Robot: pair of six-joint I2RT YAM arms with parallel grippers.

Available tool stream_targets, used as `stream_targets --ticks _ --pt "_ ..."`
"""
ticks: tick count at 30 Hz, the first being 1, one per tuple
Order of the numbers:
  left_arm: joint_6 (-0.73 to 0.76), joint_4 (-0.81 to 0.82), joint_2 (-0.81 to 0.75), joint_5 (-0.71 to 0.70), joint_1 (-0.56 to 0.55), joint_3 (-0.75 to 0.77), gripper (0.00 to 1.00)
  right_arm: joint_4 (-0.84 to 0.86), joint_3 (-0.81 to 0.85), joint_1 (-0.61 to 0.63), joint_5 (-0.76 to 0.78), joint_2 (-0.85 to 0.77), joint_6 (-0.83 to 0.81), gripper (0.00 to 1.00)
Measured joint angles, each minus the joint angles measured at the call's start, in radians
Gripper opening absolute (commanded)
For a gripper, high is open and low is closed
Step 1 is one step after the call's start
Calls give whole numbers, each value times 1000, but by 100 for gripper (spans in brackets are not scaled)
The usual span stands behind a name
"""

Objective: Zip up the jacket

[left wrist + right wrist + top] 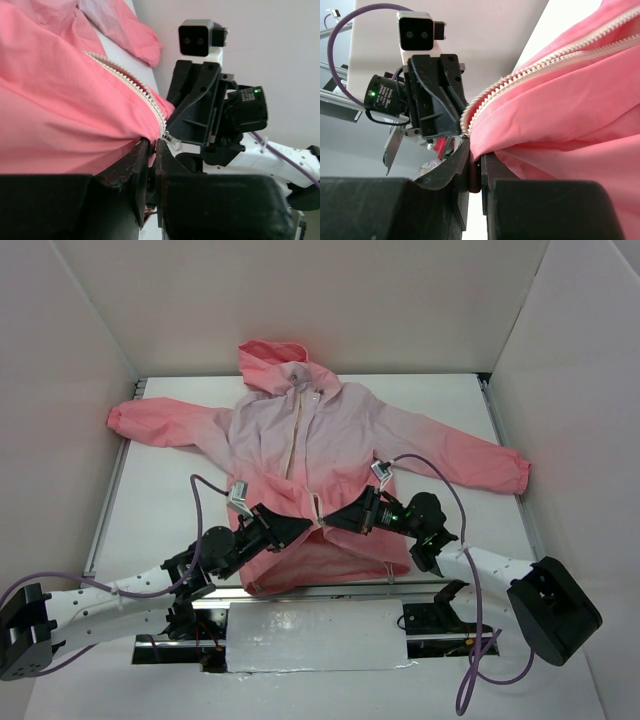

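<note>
The jacket (340, 435) lies face up on the white table, hood at the far side, sleeves spread left and right. Its cream zipper (296, 435) runs down the front. My left gripper (305, 525) and right gripper (332, 518) meet tip to tip at the coral lower front. In the left wrist view my left gripper (154, 147) is shut on pink fabric right beside the zipper teeth (130, 82) and the metal slider (167, 136). In the right wrist view my right gripper (476, 155) is shut on the jacket's edge, where two rows of teeth (530, 72) run together.
White walls (60, 390) enclose the table on the left, back and right. A silver plate (315, 635) lies between the arm bases at the near edge. Purple cables (440, 475) loop over both arms. The right sleeve cuff (515, 470) lies near the right rail.
</note>
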Motion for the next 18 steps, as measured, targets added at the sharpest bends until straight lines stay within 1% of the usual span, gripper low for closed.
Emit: stream_targets --ticks 7,14,18 --pt "22 -37 14 20 0 2 0 -34 6 -2 -11 -17 2 0" --pt "43 -49 13 24 3 2 0 -161 53 -2 -14 -18 -58 0" --pt "45 -55 31 51 5 2 0 -255 53 -2 -5 -48 -98 0"
